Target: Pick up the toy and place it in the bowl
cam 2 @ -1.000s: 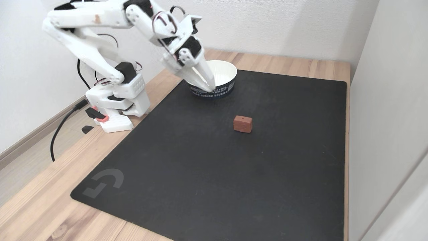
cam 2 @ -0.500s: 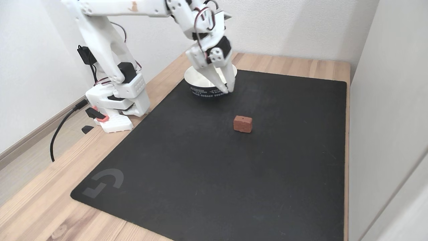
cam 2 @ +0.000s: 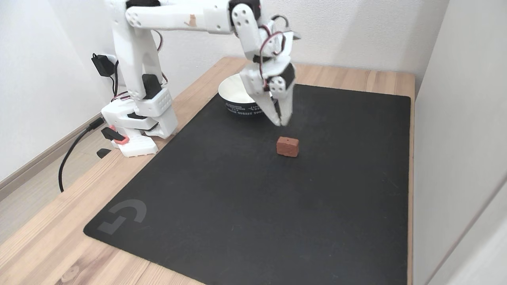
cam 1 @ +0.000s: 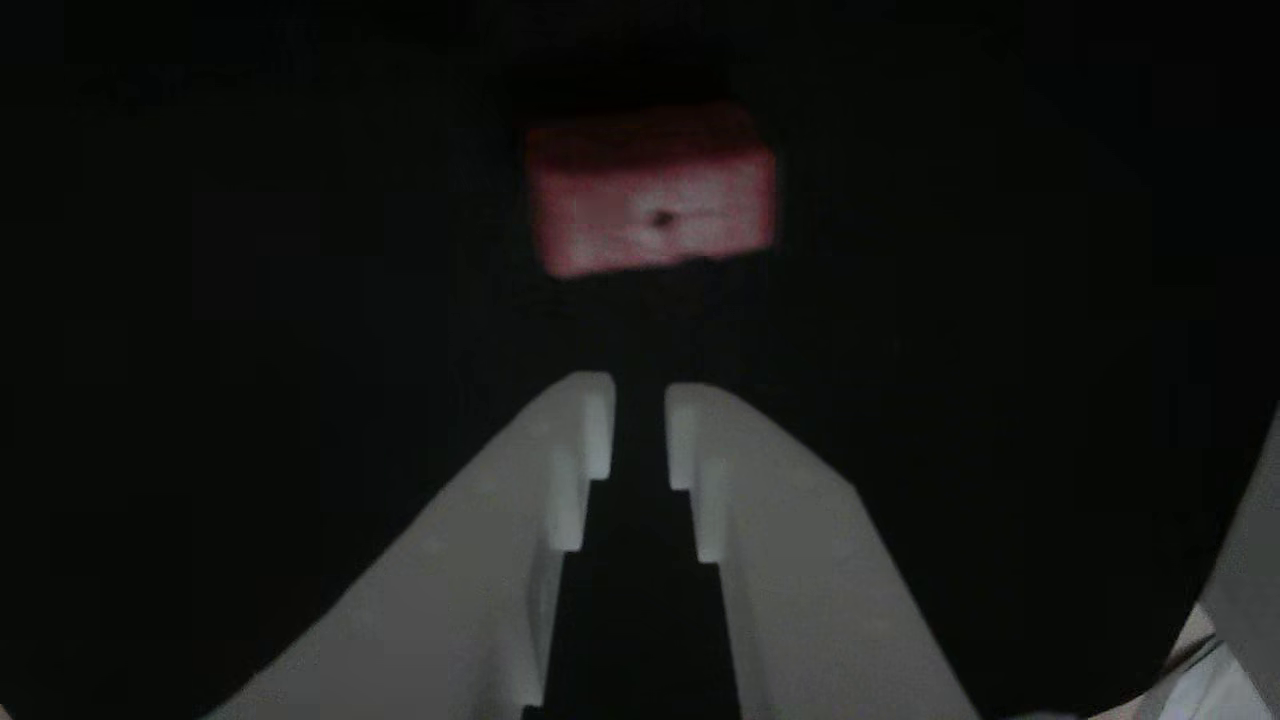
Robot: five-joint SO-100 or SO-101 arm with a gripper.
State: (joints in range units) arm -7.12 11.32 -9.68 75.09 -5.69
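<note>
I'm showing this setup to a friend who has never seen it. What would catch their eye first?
Probably the white robot arm reaching over from the left in the fixed view, its gripper pointing down just above a small reddish toy alone on the big black mat. Behind the gripper a white bowl with a dark printed band stands at the mat's far edge. In the other view, the toy sits just ahead of the nearly closed fingertips.
</note>
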